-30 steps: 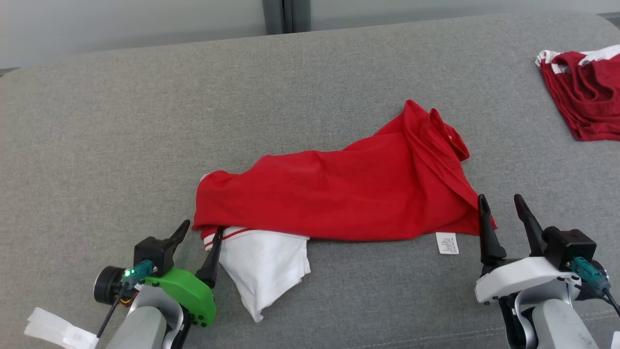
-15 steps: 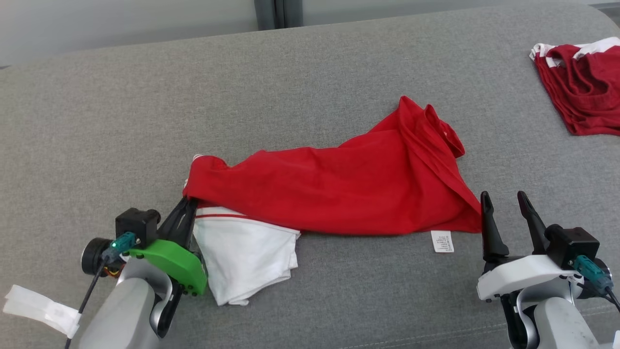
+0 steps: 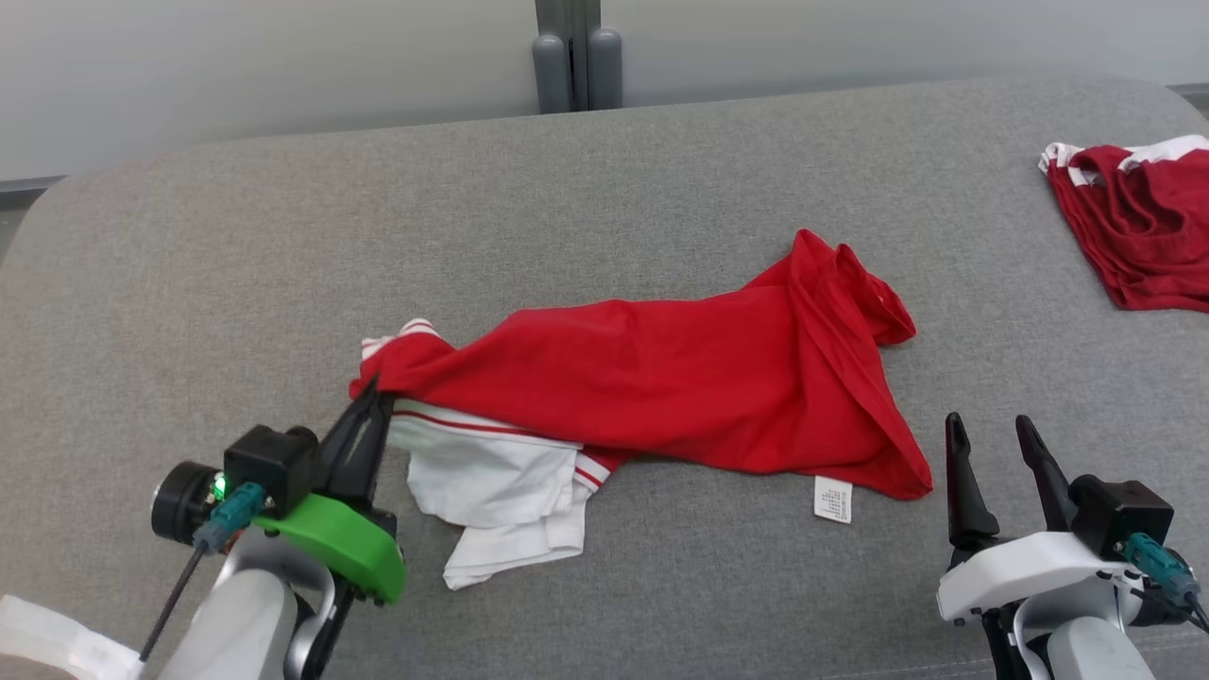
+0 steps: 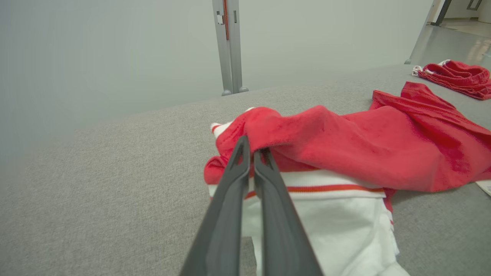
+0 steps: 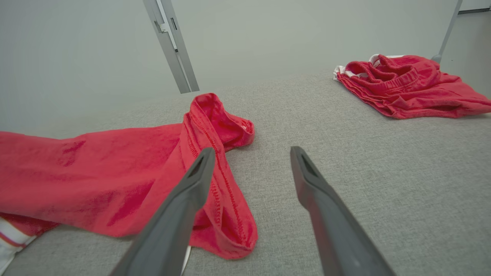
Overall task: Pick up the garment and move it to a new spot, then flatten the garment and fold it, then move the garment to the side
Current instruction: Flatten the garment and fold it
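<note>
The garment [image 3: 680,378] is red with a white, red-striped part under its left end, and it lies crumpled across the middle of the grey cushion [image 3: 236,283]. My left gripper [image 3: 373,399] is shut on the red edge at the garment's left end. In the left wrist view the fingertips of that gripper [image 4: 251,148] pinch a fold of the red cloth [image 4: 364,142] just above the white part. My right gripper [image 3: 989,425] stands open just right of the garment's lower right corner. In the right wrist view the right gripper [image 5: 252,151] holds nothing, with the garment's hem [image 5: 215,180] beside its left finger.
A second red garment [image 3: 1143,227] with white trim lies bunched at the cushion's far right edge. A white care label [image 3: 832,499] sticks out below the garment's right end. A grey post [image 3: 567,57] stands behind the cushion against the pale wall.
My left gripper has gone from open to shut on the garment's left edge, and that end has bunched up. The head camera has shifted. The right gripper stays open.
</note>
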### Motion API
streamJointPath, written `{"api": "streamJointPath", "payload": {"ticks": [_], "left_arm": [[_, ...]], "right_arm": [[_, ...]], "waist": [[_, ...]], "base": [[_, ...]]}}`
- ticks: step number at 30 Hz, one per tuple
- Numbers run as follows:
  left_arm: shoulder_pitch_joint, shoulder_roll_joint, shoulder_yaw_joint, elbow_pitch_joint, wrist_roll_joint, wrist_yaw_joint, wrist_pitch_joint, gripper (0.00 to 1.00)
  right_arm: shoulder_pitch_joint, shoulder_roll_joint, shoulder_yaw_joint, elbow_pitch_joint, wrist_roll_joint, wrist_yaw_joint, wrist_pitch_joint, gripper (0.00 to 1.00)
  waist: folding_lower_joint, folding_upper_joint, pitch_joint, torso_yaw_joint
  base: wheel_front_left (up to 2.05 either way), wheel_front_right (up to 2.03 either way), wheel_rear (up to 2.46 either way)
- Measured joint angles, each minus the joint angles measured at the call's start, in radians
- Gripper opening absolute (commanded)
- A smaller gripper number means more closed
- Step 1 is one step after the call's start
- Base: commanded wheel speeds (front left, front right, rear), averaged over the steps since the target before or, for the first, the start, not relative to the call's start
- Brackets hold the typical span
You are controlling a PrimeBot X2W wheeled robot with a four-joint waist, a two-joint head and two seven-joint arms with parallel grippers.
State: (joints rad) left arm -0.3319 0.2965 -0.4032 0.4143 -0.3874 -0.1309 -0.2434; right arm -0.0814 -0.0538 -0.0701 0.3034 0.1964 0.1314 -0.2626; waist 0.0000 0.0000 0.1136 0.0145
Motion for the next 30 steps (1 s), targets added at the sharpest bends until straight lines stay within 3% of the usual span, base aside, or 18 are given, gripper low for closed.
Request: {"api": "streamJointPath", "payload": {"ticks": [7, 16, 21, 28, 29, 30], "left_arm": [[0.156, 0.030, -0.027, -0.255, -0.030, 0.036, 0.121, 0.00], [0.253, 0.069, -0.032, -0.602, -0.045, 0.117, 0.288, 0.00], [0.345, 0.065, -0.055, -0.616, -0.072, 0.141, 0.323, 0.00], [0.421, 0.024, -0.092, -0.456, -0.120, 0.134, 0.302, 0.00], [0.418, 0.021, -0.097, -0.417, -0.119, 0.129, 0.299, 0.10], [0.417, 0.022, -0.103, -0.382, -0.113, 0.122, 0.293, 0.86]], "right_arm": [[0.034, 0.001, -0.020, -0.003, 0.013, 0.000, 0.000, 1.00], [0.042, 0.002, -0.029, 0.001, 0.015, 0.000, 0.000, 1.00], [0.042, 0.002, -0.022, 0.004, 0.016, 0.000, 0.000, 1.00], [0.046, 0.002, -0.028, 0.008, 0.022, 0.000, 0.000, 1.00], [0.046, 0.002, -0.027, 0.009, 0.022, 0.000, 0.000, 1.00], [0.046, 0.002, -0.026, 0.009, 0.022, 0.000, 0.000, 1.00]], "waist": [[0.0000, 0.0000, -0.027, 0.035], [0.0000, 0.0000, -0.039, 0.093], [0.0000, 0.0000, -0.038, 0.100], [0.0000, 0.0000, -0.035, 0.096], [0.0000, 0.0000, -0.034, 0.095], [0.0000, 0.0000, -0.034, 0.093]], "base": [[0.00, 0.00, 0.00], [0.00, 0.00, 0.00], [0.00, 0.00, 0.00], [0.00, 0.00, 0.00], [0.00, 0.00, 0.00], [0.00, 0.00, 0.00]]}}
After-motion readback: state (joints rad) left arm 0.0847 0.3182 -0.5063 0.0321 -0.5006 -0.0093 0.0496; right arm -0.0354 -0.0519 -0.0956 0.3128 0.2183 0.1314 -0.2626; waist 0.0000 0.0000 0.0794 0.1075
